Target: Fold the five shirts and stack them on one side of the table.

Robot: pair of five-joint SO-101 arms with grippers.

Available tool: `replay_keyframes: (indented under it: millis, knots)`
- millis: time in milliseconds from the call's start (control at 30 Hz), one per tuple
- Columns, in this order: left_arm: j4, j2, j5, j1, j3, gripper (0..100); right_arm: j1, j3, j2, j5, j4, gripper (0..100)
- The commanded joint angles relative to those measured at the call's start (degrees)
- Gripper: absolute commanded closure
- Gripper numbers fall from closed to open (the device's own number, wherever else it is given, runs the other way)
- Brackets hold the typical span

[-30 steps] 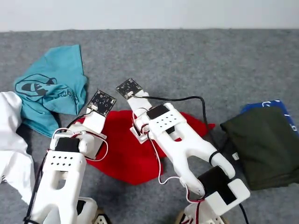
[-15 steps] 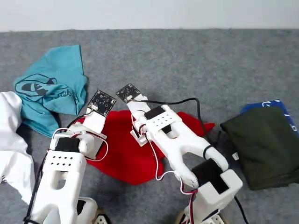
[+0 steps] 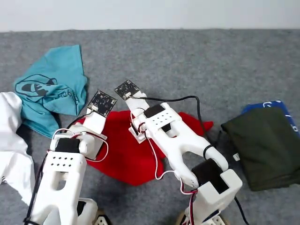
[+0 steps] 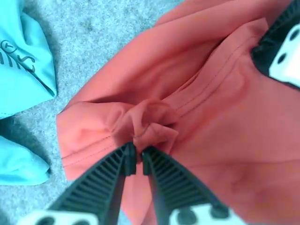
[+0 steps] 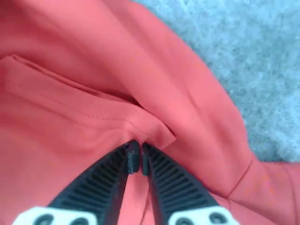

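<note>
The red shirt [image 3: 123,157] lies crumpled near the table's [image 3: 197,65] front edge, under both arms. The left gripper [image 4: 136,158] is nearly closed, pinching a bunched fold of it. The right gripper [image 5: 136,157] is clamped on a hem fold. A teal shirt [image 3: 51,89] and a white shirt [image 3: 11,154] lie by the left edge, and a dark green shirt [image 3: 262,143] covers a blue shirt [image 3: 274,105] at the right edge. Within the last second the right arm has swung slightly leftward, while the left arm stayed put.
</note>
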Motion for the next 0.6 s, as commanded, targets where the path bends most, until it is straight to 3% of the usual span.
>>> replay_keyframes:
  millis: [0,167,567]
  knots:
    - [-0.62,-0.62,-0.35,-0.18,-0.22,98,-0.31,-2.73,-4.18,2.02,3.47,98.8]
    - [0.0,-1.14,-0.35,-0.26,-2.15,98,1.54,-6.33,-13.05,2.2,10.77,98.8]
    - [15.56,-1.23,-0.79,-0.26,-24.48,98,14.29,-19.34,-36.79,2.2,24.13,98.8]
